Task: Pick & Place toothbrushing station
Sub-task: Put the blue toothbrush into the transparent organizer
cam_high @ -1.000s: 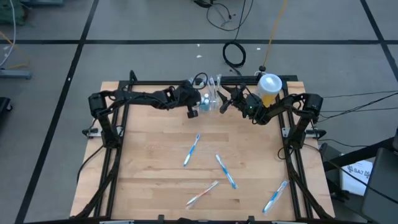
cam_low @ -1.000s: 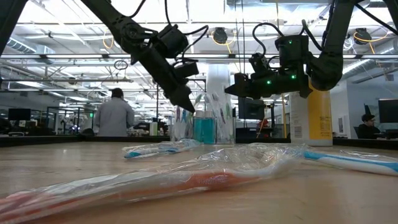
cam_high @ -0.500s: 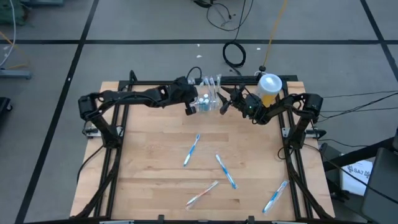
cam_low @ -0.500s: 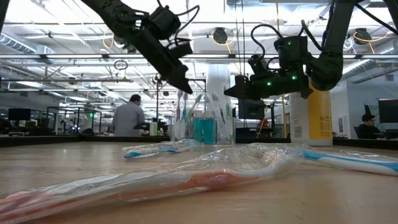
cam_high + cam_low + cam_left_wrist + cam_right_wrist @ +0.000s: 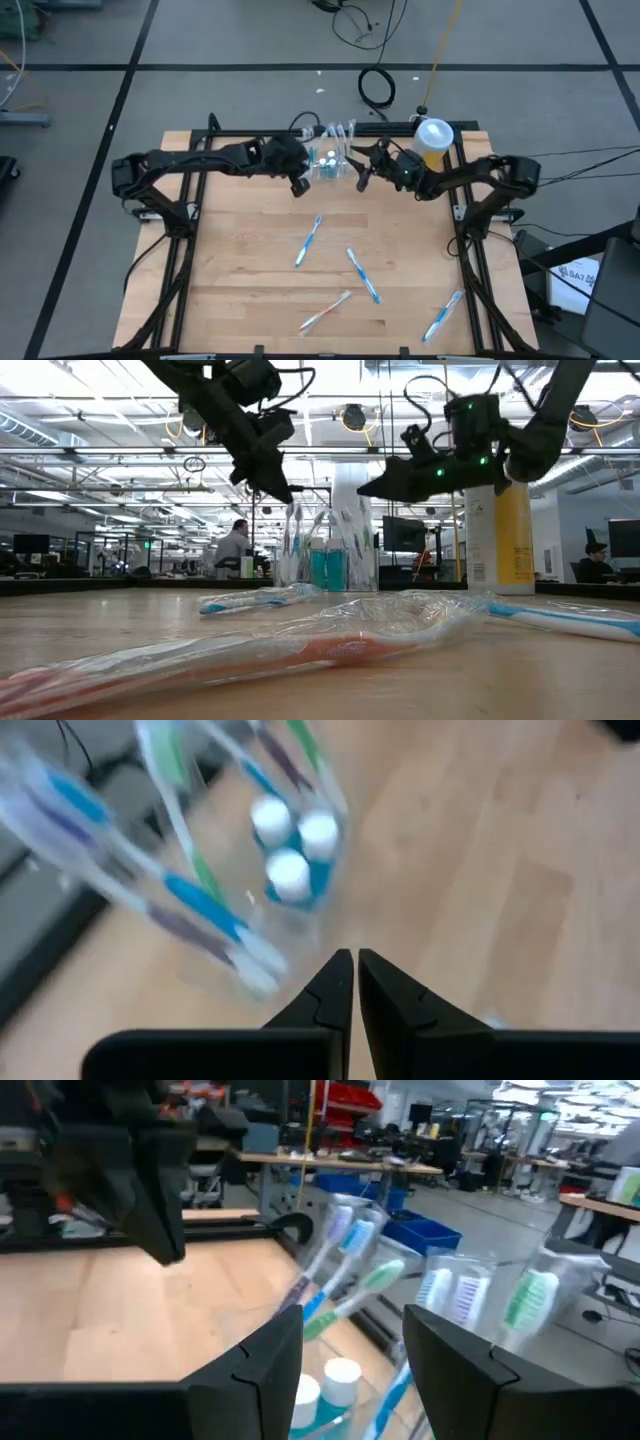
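The pale wooden desk point(image 5: 250, 250) sits on a grey floor crossed by dark lines, with a black cable coil point(image 5: 377, 88) lying behind it; beyond is a bright open workshop, where a person point(image 5: 236, 547) stands far off. Wrapped toothbrushes point(image 5: 307, 241) lie scattered on the boards. The yellow canister point(image 5: 500, 538) carries some print, too small for me to read. The toothbrushing station point(image 5: 334, 160), clear and bristling with brushes, stands near the desk's back edge between both arms. The left pincer point(image 5: 298, 186) has drawn back from it since a second ago, fingers almost pressed together with only a thin slit between. The right pincer point(image 5: 362, 181), spread and empty, has swung round beside the holder.
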